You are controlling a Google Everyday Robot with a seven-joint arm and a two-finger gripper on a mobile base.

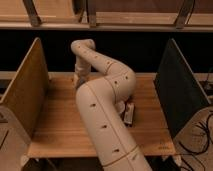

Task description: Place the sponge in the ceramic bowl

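Apparently mid-task: the gripper [79,81] hangs low over the table's [55,125] far edge. I cannot tell its grip, and with sponge and ceramic bowl unseen near it, the step stays unsettled.

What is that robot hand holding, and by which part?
That cannot be told: the gripper is down at the back of the wooden table, near the tan side panel, and whatever it may hold is not visible.

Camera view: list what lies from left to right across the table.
Tan wooden side panel → gripper, low at back left of the wooden table → small whitish object against the cream arm → dark side panel → black cables.
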